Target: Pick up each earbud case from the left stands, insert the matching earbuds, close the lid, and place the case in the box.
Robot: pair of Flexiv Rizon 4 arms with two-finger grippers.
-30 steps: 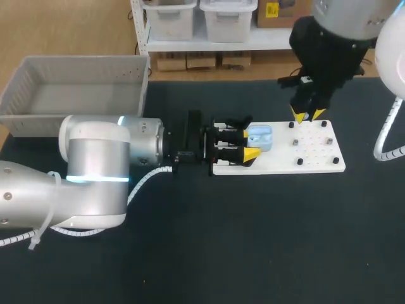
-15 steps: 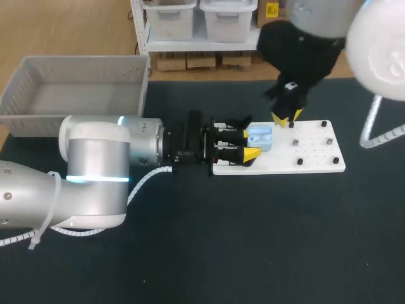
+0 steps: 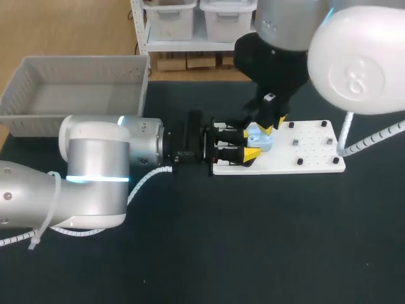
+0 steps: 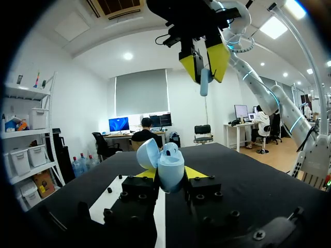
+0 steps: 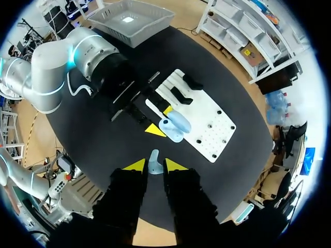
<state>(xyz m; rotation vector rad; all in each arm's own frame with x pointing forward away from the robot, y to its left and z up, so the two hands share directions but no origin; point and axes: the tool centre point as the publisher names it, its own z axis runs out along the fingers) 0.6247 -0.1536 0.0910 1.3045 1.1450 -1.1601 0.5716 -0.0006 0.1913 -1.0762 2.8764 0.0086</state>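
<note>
1. The left tool (image 4: 170,174) is clenched on the open pale-blue earbud case (image 4: 166,164), holding it over the left end of the white board (image 3: 316,155).
2. The right tool (image 5: 154,166) pinches an earbud (image 5: 153,157) between its yellow tips, just above the case at that same end of the board.
3. The grey box (image 3: 76,88) sits on the desk (image 3: 253,240), well to the left of the board.

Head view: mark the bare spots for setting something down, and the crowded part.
Free: the black table in front of the white board; the board's right half; the grey box's floor. Crowded: the board's left end, where the left gripper holds the earbud case and the right gripper hangs above with an earbud.
</note>
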